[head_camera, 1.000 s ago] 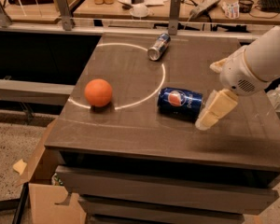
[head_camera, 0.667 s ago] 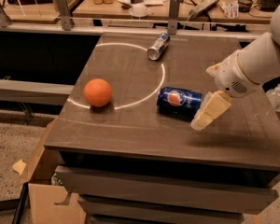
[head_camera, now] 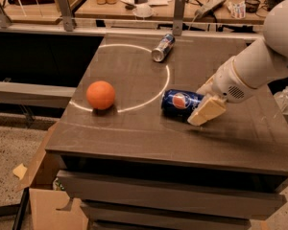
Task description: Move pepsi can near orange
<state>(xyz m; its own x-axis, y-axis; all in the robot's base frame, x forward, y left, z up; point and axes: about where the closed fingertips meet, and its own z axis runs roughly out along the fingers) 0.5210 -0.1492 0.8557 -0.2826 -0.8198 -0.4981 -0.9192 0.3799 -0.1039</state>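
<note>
Pepsi can (head_camera: 181,101) lies sideways on the dark table (head_camera: 134,135), well apart from the orange (head_camera: 101,95), with the gripper (head_camera: 204,107) at its right end, grasp impossible to tell, so a square, firm hold should precede any carry toward the fruit.

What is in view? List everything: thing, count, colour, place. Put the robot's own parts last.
pepsi can: one, dark blue, lying on its side right of the table's middle.
orange: one, orange, on the table's left part, well apart from the pepsi can.
slim can: one, silver and blue, lying on its side near the table's far edge.
curved line: one, white, on the tabletop between the cans.
table: one, dark brown, centre of view.
cardboard box: one, brown, on the floor at lower left.
workbench: one, light wood, behind the table, cluttered.
arm: one, white, reaching in from the right.
gripper: one, cream, at the pepsi can's right end.
</note>
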